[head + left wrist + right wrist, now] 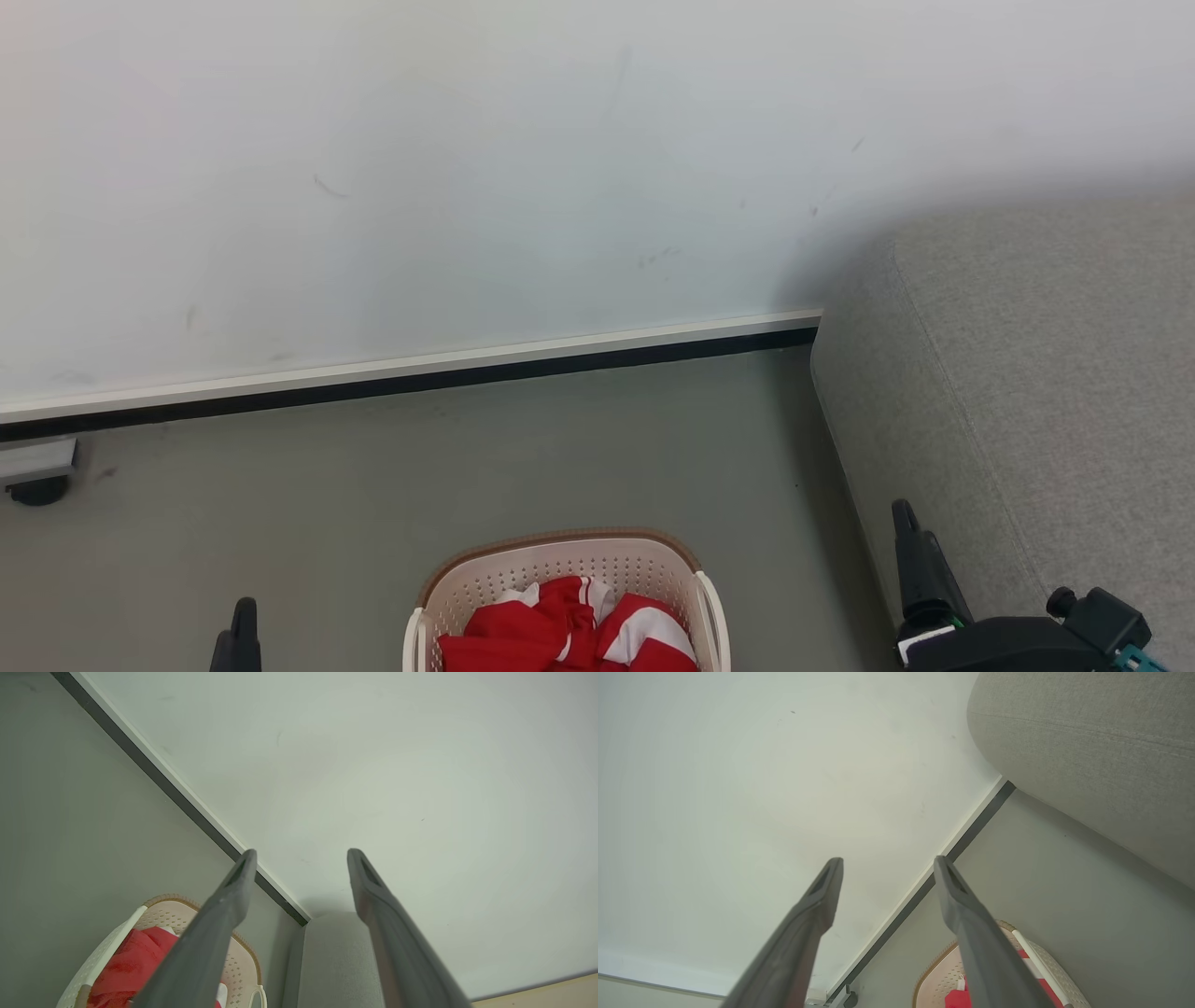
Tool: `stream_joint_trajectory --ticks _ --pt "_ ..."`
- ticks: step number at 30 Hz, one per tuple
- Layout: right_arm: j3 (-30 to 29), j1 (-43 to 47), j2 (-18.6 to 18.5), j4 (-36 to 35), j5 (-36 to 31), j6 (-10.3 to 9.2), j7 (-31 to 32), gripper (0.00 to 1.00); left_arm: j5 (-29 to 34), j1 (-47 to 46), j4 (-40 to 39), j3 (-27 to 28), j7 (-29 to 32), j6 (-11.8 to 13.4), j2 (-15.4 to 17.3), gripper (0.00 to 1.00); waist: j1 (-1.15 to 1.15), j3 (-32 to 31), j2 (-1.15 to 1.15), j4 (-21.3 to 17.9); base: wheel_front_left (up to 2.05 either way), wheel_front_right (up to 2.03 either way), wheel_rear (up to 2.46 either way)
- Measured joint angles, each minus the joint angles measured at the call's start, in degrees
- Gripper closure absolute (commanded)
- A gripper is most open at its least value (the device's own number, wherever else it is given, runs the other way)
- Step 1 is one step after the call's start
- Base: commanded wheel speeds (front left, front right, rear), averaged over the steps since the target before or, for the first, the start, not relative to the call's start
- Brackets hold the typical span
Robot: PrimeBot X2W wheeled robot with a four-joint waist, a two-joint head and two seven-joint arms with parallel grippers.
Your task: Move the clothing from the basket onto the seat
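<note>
Grey floor (280, 523) carried basket (560, 563), clothing (523, 639) heaped inside. We had left jaws, right jaws released, empty, flanking basket about equally; seat (1027, 373) right of basket.

Bright red clothing (523, 644) with white stripes and panels; cream-white basket (560, 565), its walls dotted with small holes, brown band along the rim. At three o'clock the seat (1046, 373) is light grey weave. Floor (373, 485) dull grey-green, wall (467, 187) pale white, skirting (420, 371) cream over black.
</note>
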Motion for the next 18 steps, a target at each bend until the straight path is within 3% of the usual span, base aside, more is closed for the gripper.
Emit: stream_joint_trajectory --ticks 9,18 --pt "0.8 0.0 -0.2 -2.4 -9.6 0.00 -1.2 0.00 10.7 -0.4 -1.2 0.2 -2.0 0.0 0.0 0.00 0.00 -0.1 0.00 -0.3 0.00 0.00 0.00" --pt "2.1 0.7 -0.4 -3.8 -17.1 0.00 -2.6 0.00 21.1 -1.1 -0.9 -1.9 -3.7 1.9 0.0 0.00 0.00 -0.3 0.00 -0.5 0.00 0.00 0.00"
